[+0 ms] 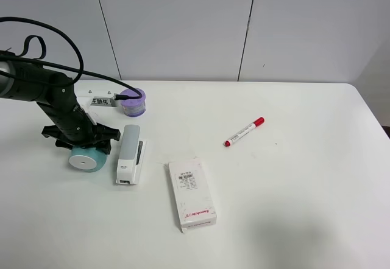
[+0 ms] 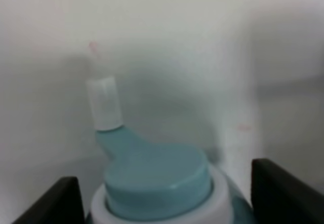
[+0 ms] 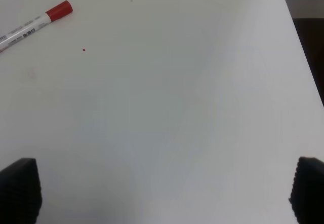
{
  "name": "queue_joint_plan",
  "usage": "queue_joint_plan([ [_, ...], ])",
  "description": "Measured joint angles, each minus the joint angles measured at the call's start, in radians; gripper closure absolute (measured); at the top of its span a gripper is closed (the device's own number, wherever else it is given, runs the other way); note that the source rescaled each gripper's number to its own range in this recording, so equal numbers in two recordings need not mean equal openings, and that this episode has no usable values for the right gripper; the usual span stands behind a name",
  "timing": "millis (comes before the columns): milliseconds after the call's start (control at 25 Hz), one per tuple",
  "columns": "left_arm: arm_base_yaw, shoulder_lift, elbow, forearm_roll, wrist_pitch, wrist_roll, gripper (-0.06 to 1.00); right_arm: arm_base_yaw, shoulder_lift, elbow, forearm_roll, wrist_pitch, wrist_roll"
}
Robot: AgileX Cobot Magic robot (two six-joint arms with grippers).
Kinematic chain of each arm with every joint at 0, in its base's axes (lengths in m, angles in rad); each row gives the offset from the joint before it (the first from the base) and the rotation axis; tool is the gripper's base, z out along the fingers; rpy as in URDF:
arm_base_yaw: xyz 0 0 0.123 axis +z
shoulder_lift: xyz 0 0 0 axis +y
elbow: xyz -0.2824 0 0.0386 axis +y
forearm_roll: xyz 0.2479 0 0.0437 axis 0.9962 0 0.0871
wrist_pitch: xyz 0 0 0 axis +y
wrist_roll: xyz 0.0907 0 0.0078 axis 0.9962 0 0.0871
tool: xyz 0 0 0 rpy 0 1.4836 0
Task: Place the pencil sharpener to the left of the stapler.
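Observation:
The teal pencil sharpener (image 1: 86,158) rests on the white table just left of the stapler (image 1: 130,153), which lies lengthwise with its grey top up. My left gripper (image 1: 83,146) comes down over the sharpener, its black fingers (image 2: 50,203) hugging both sides of the body. In the left wrist view the sharpener (image 2: 157,181) fills the lower middle, with its teal crank arm and clear knob (image 2: 105,104) pointing away. My right gripper (image 3: 162,193) is open over bare table and does not show in the exterior high view.
A purple round container (image 1: 133,101) stands behind the stapler. A white labelled box (image 1: 191,193) lies to the stapler's right, and a red-capped marker (image 1: 244,131) (image 3: 35,24) lies further right. The table's right edge (image 3: 304,72) runs past the right gripper.

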Motion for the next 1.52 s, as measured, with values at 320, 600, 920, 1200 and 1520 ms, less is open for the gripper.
queue_joint_plan([
  [320,0.000,0.004,0.003,-0.015,0.000,0.005,0.17,0.000,0.000,0.000,0.000,0.000,0.000],
  [600,0.000,-0.031,0.001,-0.017,-0.041,0.006,0.17,0.000,0.000,0.000,0.000,0.000,0.000],
  [920,0.047,-0.109,-0.139,-0.017,-0.045,0.006,0.16,0.000,0.000,0.000,0.000,0.000,0.000],
  [1200,0.128,-0.365,-0.235,0.026,-0.028,0.029,0.16,0.000,0.000,0.000,0.000,0.000,0.000],
  [1520,0.213,-0.845,-0.178,0.069,0.117,0.032,0.16,0.000,0.000,0.000,0.000,0.000,0.000],
])
